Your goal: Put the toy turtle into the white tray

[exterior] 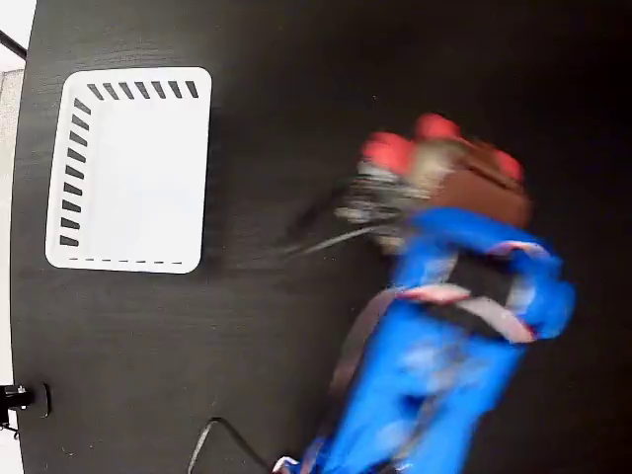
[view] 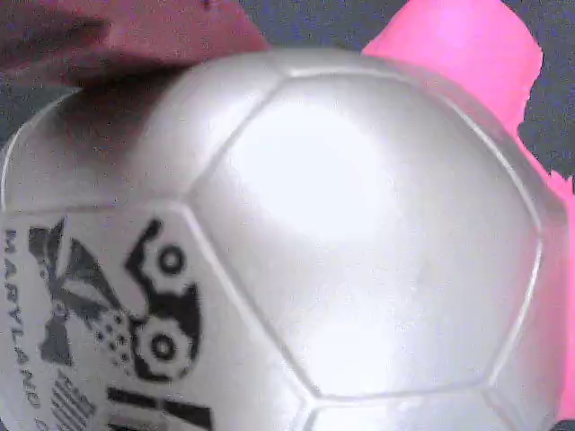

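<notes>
In the fixed view the white tray (exterior: 128, 168) lies flat at the left of the dark counter (exterior: 276, 375), empty, with slanted slots along its top and left sides and thin slits along its near edge. Bare counter lies between it and the arm, so the way across looks open; only a thin cable (exterior: 222, 439) curls at the lower edge, well clear of any path to the tray.

Further right, the toy turtle (exterior: 449, 163) sits well apart from the tray, its red-pink head and legs poking out around a tan-brown shell. The blue arm (exterior: 444, 346) comes up from the bottom edge and its tool (exterior: 390, 207) is right against the turtle. The picture is smeared with motion here, toy and arm alike, so the tool seems already clamped on the toy.

The wrist view is filled by the turtle's shell (view: 359, 233), its panels pale and glossy, black print at the lower left and pink limbs at the top edge; a dark reddish-brown finger shows at the top left.

The step in hand seems to be carrying the turtle to the tray. The toy is soft and domed, so the grip should stay closed. Keep it well clear while carrying it left, and release low over the tray's middle.
</notes>
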